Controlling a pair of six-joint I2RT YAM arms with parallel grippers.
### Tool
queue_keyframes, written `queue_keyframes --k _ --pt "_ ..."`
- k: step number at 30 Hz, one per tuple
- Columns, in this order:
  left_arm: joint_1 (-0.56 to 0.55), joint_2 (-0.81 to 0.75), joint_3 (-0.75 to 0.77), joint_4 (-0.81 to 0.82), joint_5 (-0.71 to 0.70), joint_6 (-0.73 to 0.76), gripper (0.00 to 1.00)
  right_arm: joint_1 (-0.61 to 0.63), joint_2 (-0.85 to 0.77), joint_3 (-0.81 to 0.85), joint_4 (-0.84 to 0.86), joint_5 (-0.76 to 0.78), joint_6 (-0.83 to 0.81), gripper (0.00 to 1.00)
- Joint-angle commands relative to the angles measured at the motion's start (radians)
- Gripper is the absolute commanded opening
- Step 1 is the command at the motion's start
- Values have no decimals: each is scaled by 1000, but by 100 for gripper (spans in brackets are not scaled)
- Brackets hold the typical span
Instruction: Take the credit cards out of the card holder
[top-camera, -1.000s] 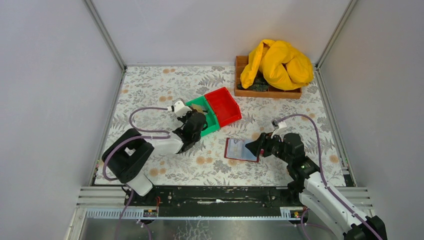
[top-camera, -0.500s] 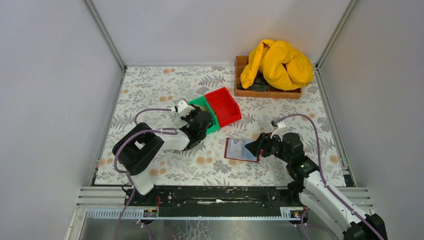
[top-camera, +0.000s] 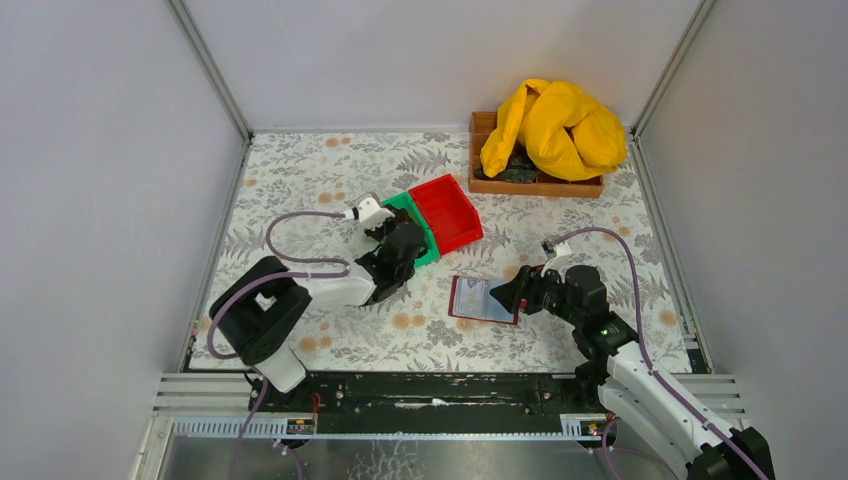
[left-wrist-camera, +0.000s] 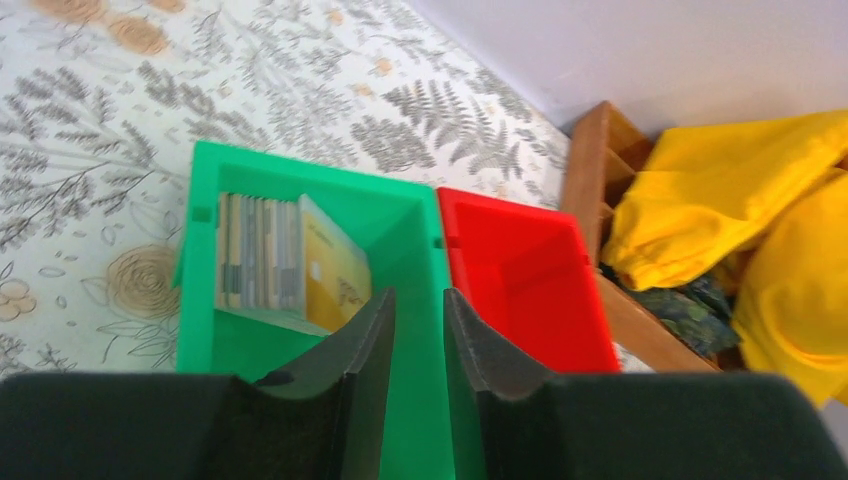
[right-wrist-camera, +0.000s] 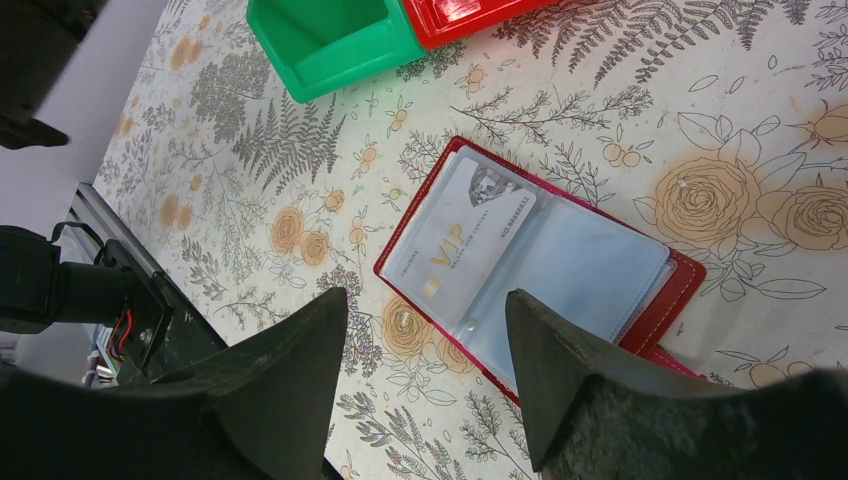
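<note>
Left end effector (left-wrist-camera: 418, 295): we see it ajar, empty, above the credit cards (left-wrist-camera: 260, 265).
Right end effector (right-wrist-camera: 425, 295): spread wide over the card holder (right-wrist-camera: 600, 270).

Seeing the dark red card holder (right-wrist-camera: 545, 270) lying open mid-frame, holding a grey-white VIP card (right-wrist-camera: 462, 243) in its left sleeve, and credit cards (left-wrist-camera: 262, 265) standing in a row left of centre in the left wrist view, a gold one tilting.

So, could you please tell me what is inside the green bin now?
Several grey cards stand in a row in the green bin, with a gold card tilted at the right end. The left gripper's fingers cover the bin's near end, so anything there cannot be seen.
</note>
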Motion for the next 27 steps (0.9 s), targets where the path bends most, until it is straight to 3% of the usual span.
queue_keyframes --k 1,4,5,7,13,18,27 --pt "-11 -89 21 23 94 109 29 -1 -7 10 52 -11 -15 66" --pt "19 -86 138 -246 260 24 18 -1 -10 8 49 -11 -14 66" --pt "35 -71 194 -399 321 -16 12 0 -11 8 49 -11 -13 66" --pt "56 -44 268 -550 397 -74 0 -1 -12 7 49 -9 -13 66" --pt "95 -93 192 -549 463 -172 0 -1 -21 4 41 -1 -10 66" --pt "148 -72 225 -632 543 -240 0 -1 -36 -1 37 2 -3 65" --pt "172 35 324 -695 610 -221 0 0 -51 -11 33 7 5 65"
